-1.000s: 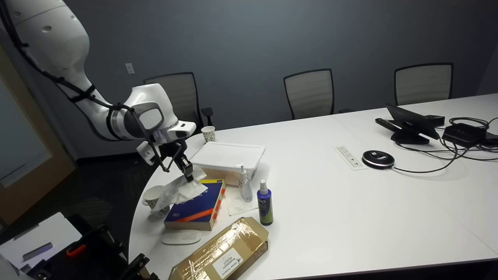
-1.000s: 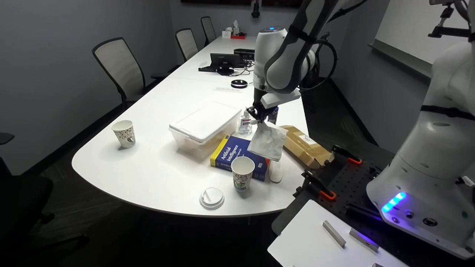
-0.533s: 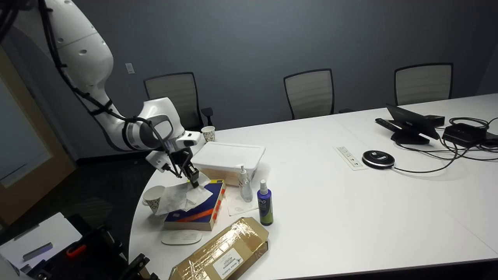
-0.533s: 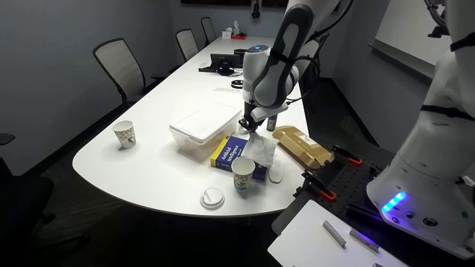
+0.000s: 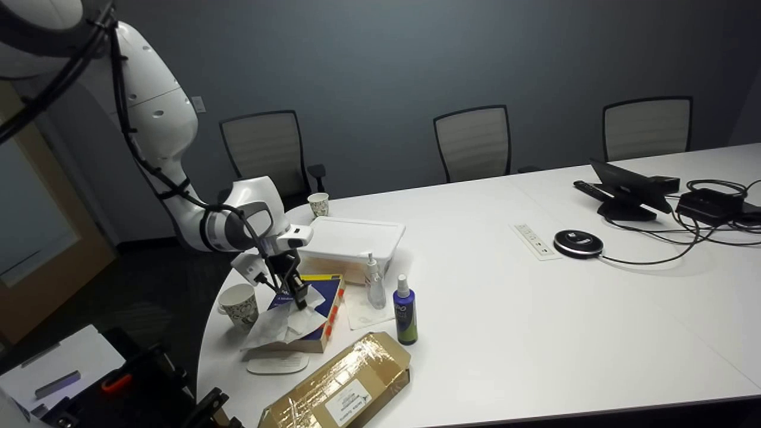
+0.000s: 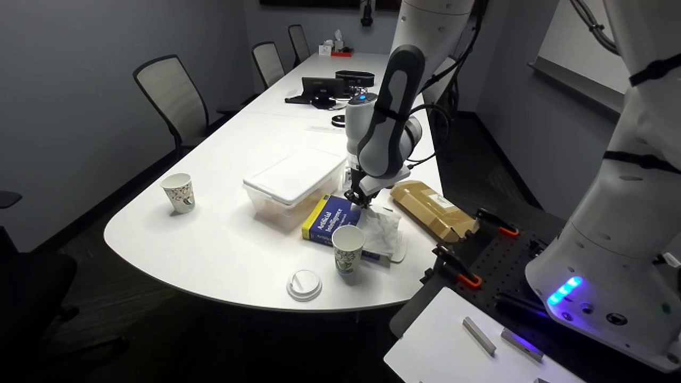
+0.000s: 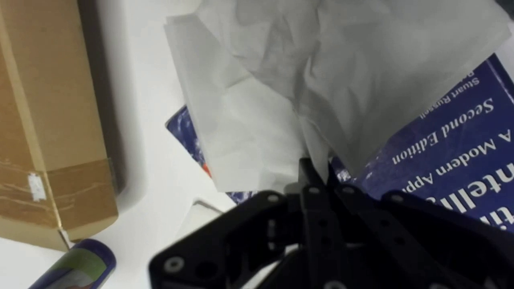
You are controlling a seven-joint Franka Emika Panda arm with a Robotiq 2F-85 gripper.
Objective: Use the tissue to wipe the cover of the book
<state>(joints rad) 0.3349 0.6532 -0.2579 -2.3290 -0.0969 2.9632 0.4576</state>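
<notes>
So, pickup is done: the black two-finger gripper (image 7: 317, 168) has the crumpled white tissue (image 7: 281, 92) pinched by a gathered fold, fingers close together, the rest of the sheet fanning out loose. Placement is done too: that sheet lies over one end of the thick blue book with yellow end band and white lettering (image 6: 336, 215), reaching past its edge toward the flat white rounded pad (image 5: 277, 364) on the white bench (image 6: 229, 229). Book is flat, just beside the clear plastic box with white lid (image 6: 295, 175).

Wiping itself I can't sign off. Can't tell how hard the tissue presses, or whether the fingertips touch the cover (image 7: 425, 160). Nothing on the cover shows what's been wiped, so I'd call it just past the setup, midway at best.

Left, as I read it: title lettering and yellow band are bare, so a stroke that way seems due, then back over the covered end, then lift clear.

Watch the white patterned paper cup (image 6: 347, 258): upright, open top, just beside the spine. A wide sweep could knock it. The loose sheet will likely fold and drag rather than scrub, so keep it low and slow and press with the pinched part.
</notes>
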